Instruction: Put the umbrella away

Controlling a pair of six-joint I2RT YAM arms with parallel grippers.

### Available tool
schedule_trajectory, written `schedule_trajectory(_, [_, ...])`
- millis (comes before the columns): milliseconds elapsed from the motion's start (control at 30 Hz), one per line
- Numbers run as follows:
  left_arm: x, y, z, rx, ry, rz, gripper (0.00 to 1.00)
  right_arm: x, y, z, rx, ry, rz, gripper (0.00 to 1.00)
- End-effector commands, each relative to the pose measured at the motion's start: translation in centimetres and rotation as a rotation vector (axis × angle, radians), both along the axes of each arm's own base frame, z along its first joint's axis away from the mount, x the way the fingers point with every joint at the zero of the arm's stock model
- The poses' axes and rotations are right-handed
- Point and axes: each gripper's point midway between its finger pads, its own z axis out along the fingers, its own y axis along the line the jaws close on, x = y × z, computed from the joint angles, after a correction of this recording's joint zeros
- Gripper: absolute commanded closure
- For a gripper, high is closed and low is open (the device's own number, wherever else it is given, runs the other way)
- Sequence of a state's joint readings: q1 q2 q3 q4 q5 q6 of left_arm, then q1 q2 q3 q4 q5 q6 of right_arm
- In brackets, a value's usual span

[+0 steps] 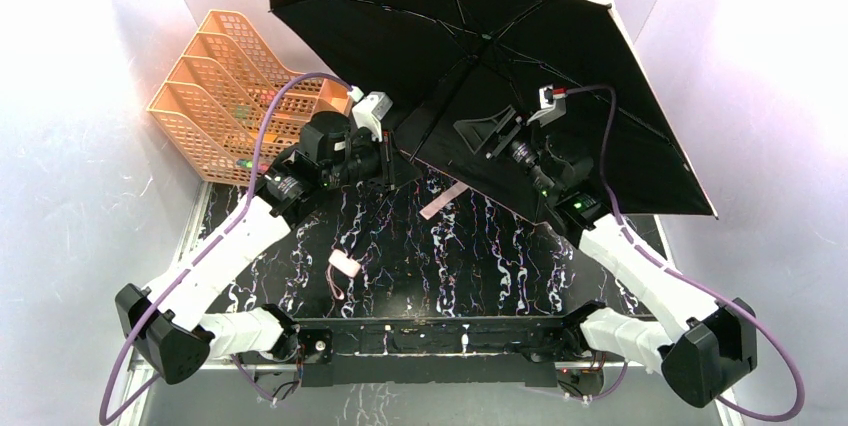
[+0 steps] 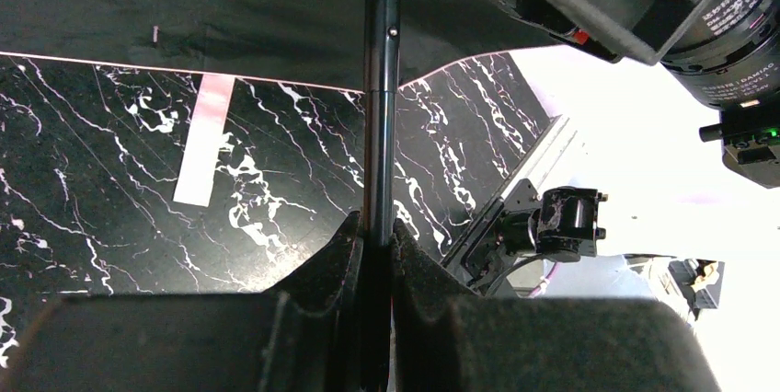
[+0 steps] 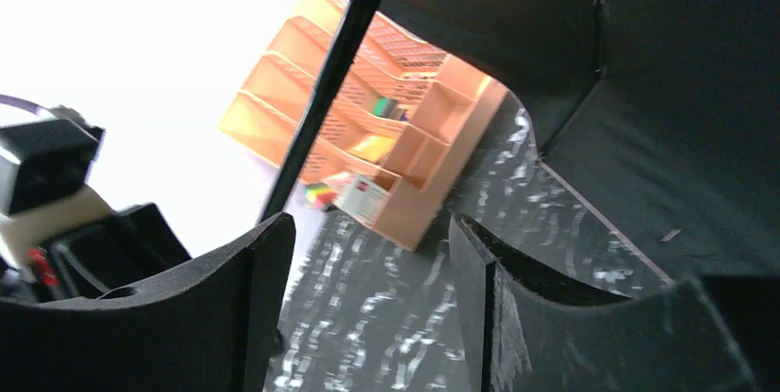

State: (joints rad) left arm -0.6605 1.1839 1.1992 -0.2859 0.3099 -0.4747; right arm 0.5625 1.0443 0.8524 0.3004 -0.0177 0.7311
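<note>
A: Nearest, the left gripper (image 2: 377, 226) is clenched on a thin black rod (image 2: 380, 88) of the umbrella. What lies beyond?

B: The open folding umbrella (image 1: 520, 36), black underside showing and rim pale pink, leans over the far right of the black white-veined marble table (image 1: 400, 236). The right gripper (image 3: 372, 236) gapes empty beneath it.

A: Risks?

B: The rod could twist in that narrow grip and swing the canopy into the orange plastic slotted rack (image 1: 215, 96), far left. The free gripper might snag fabric.

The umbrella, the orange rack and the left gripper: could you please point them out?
umbrella (image 1: 600, 66), top external view, black canopy fabric.
orange rack (image 1: 200, 96), top external view, its slanted dividers.
left gripper (image 2: 375, 228), left wrist view, between fingertips clamping the umbrella's shaft.
</note>
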Motion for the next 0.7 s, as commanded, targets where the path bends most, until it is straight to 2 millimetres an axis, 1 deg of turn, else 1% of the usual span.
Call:
schedule_trajectory(0, [-0.4,0.4,-2.6,0.041,0.088,0.028,1.0,0.2,0.4,5.0,0.308,0.01,0.011,0.3])
schedule_trajectory(133, [-0.3,0.2,-3.1,0.047,0.1,0.019,1.0,0.4,0.7,6.3,0.403,-0.013,0.03,0.3])
schedule_trajectory(300, [-0.4,0.0,-3.5,0.052,0.102,0.001,1.0,1.7,1.3,5.9,0.442,0.022,0.02,0.31])
schedule_trajectory(467, [-0.5,-0.3,-3.7,0.048,0.107,-0.015,1.0,3.6,3.0,5.1,0.447,0.048,0.041,0.33])
schedule_trajectory(600, [-0.5,-0.3,-4.0,0.049,0.114,-0.018,1.0,4.2,4.5,4.9,0.458,0.063,0.098,0.34])
schedule_trajectory(667, [-0.6,-0.3,-4.1,0.05,0.116,-0.02,1.0,4.5,4.8,4.9,0.466,0.06,0.106,0.35])
